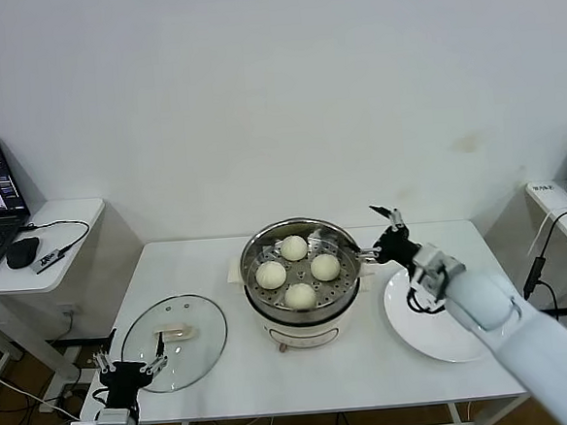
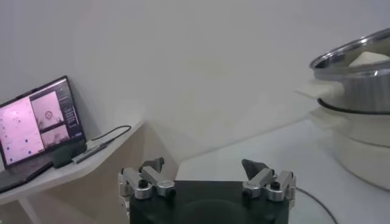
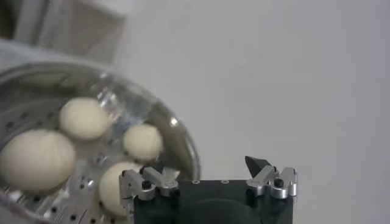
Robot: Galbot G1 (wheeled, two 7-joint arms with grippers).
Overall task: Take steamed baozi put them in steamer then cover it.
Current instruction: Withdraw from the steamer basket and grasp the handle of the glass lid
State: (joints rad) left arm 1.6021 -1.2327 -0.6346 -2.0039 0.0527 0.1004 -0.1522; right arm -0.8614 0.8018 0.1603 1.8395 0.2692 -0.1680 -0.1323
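White plate (image 1: 448, 332) partly behind right arm

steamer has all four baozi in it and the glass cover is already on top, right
Not quite. The steamer does hold all four baozi, but the glass cover is not on it; the head view shows it lying on the table to the steamer's left.
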